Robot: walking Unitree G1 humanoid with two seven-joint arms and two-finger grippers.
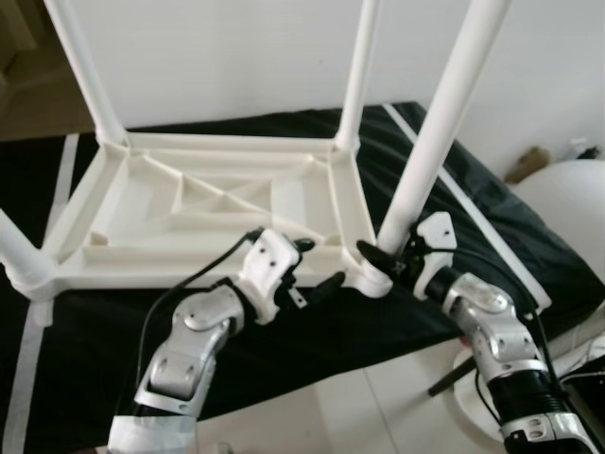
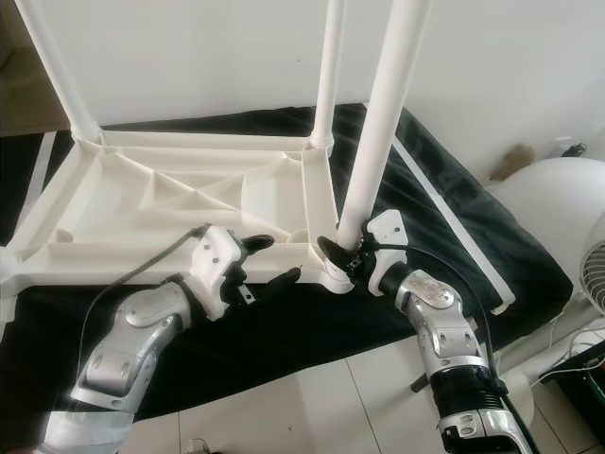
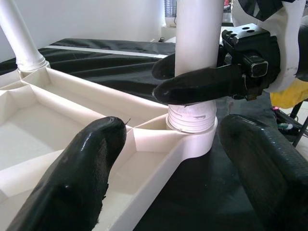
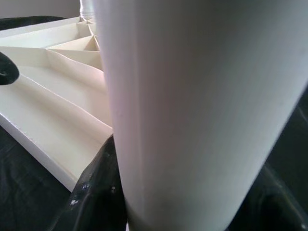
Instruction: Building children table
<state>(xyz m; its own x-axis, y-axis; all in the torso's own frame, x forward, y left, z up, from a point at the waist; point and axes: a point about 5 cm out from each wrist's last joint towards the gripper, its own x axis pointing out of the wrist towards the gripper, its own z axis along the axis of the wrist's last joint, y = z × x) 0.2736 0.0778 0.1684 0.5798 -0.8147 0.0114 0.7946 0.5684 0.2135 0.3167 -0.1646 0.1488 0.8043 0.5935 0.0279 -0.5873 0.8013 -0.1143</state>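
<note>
A white plastic children's table [image 1: 189,203] lies upside down on a black cloth [image 1: 312,331], its legs pointing up. The near right leg [image 1: 435,123] stands slightly tilted in its corner socket [image 3: 192,137], with some thread showing above the socket. My right gripper [image 1: 388,257] is shut on this leg just above the socket; its fingers [image 4: 96,192] wrap the white tube [image 4: 192,106]. Just left of that corner, my left gripper [image 1: 319,262] is open at the table's front edge, with its fingers [image 3: 82,178] on either side of that edge and holding nothing.
Three more legs stand up: far left [image 1: 85,66], far right [image 1: 361,66] and near left [image 1: 19,251]. A white rounded object [image 1: 567,199] and cables [image 1: 586,378] lie at the right. Pale floor tiles [image 1: 359,407] run along the cloth's near edge.
</note>
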